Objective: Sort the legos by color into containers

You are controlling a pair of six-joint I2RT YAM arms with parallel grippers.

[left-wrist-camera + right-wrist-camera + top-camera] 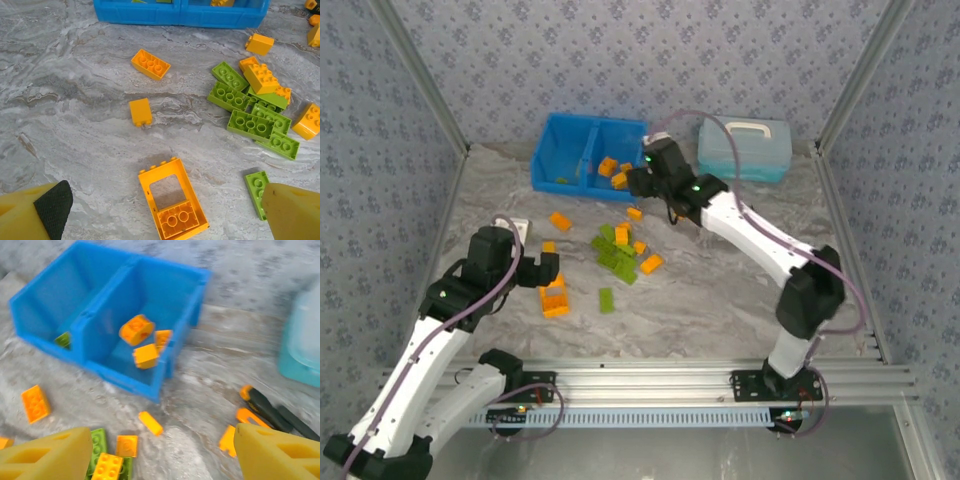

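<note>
Orange and lime green legos (620, 250) lie scattered mid-table, and a green cluster (250, 125) shows in the left wrist view. My left gripper (548, 270) (170, 215) hangs open over a large orange window-frame block (172, 205) (555, 297) without touching it. Open and holding nothing, my right gripper (636, 184) (162, 460) is at the right edge of the blue bin (545, 150) (130, 380). The right compartment holds orange bricks (145, 342); one of them (136, 330) is blurred. In the left compartment lies a green brick (62, 339).
A pale blue lidded case (745, 148) (305, 340) stands right of the bin. Orange-and-black hand tools (265, 407) lie on the table near my right finger. Patterned walls and metal posts close in the table on three sides.
</note>
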